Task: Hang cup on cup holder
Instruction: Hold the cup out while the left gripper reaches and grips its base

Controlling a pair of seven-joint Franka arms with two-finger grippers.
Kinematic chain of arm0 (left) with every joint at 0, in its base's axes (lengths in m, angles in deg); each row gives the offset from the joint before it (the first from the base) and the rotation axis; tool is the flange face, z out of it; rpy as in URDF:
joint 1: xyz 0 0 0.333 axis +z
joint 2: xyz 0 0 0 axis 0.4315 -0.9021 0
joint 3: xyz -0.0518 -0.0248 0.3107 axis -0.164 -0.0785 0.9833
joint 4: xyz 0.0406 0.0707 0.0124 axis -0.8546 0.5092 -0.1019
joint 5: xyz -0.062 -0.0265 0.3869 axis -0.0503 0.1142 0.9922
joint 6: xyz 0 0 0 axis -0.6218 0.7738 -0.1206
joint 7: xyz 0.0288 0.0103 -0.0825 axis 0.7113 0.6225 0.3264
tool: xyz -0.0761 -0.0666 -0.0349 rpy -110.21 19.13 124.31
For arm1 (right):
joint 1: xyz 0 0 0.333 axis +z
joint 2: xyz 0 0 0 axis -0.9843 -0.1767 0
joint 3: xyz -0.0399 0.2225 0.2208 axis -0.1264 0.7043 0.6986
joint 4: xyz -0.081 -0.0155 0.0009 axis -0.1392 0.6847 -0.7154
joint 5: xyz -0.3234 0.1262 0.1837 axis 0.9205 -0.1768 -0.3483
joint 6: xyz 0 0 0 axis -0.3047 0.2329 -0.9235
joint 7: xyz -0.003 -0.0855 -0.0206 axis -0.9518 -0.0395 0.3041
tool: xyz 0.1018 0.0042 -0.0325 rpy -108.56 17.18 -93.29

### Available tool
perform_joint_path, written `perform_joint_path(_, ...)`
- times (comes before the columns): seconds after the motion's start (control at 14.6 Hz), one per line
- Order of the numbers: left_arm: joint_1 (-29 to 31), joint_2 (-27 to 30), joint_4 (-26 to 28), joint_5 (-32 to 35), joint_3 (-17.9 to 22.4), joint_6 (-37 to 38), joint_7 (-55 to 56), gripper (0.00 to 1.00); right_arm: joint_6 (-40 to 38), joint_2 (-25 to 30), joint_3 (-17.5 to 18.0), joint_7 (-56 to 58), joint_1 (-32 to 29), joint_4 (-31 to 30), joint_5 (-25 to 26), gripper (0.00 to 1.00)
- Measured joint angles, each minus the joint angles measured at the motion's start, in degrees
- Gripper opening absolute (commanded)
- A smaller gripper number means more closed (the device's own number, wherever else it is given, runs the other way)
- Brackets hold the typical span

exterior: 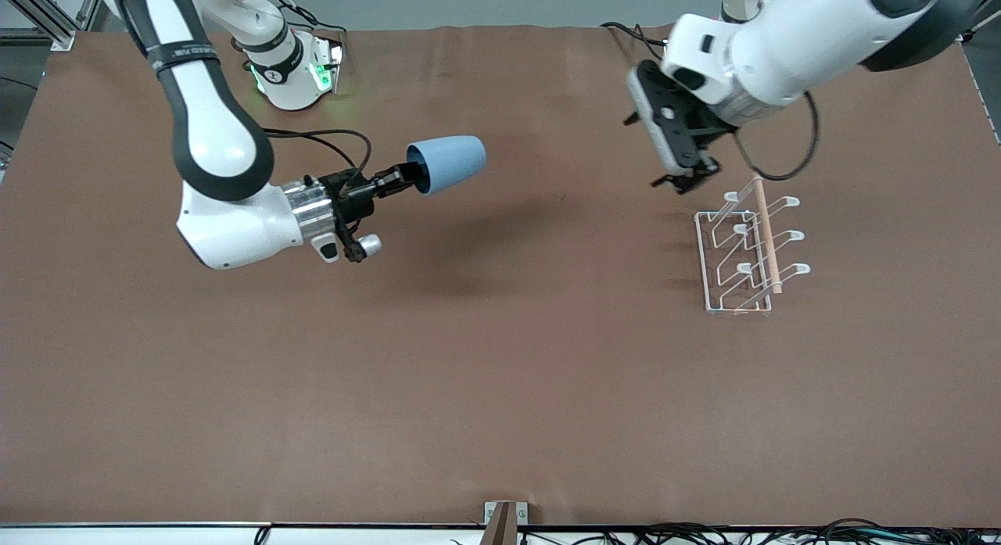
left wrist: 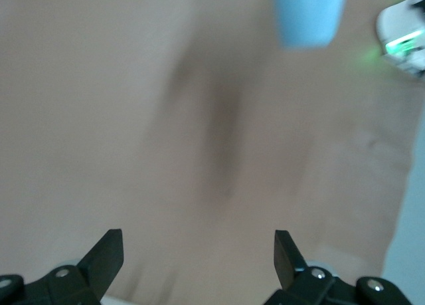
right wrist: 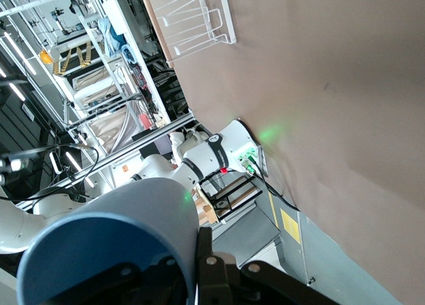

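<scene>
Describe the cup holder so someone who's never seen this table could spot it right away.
On the brown table, look toward the left arm's end, just below the open left end effector. The white wire cup holder stands there, a rectangular base with looped prongs and a light wooden rod along its top.

- 2 glossy white arms carry black joint bands and loose black cables.
- Silver wrist rings precede black 2-finger grippers.
- Green lights glow at 1 base.
</scene>
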Motion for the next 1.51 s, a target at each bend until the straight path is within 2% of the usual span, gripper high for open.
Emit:
perform_joint_path(0.21, -0.5, -3.4, 0.0, -4.1, -3.3, -2.3, 0.0, 1.0, 4.0, -0.5, 0.0, 0.0, 3.5, -0.1, -1.3, 0.01)
perform_joint_path(0.48, -5.9, -7.1, 0.0, -4.2, -4.1, -8.1, 1.3, 1.0, 9.9, -1.8, 0.0, 0.0, 7.8, -0.1, -3.1, 0.02)
perform_joint_path(1.37, -10.9, -13.9, 0.0, -3.6, -4.0, -15.2, 2.5, 1.0, 10.1, -2.2, -0.4, 0.1, 8.0, -0.1, -3.3, 0.03)
perform_joint_path(1.51, -11.6, -14.8, 0.0, -3.6, -4.0, -16.1, 3.1, 0.97, 10.1, -2.2, -0.4, 0.1, 8.0, -0.1, -3.3, 0.03)
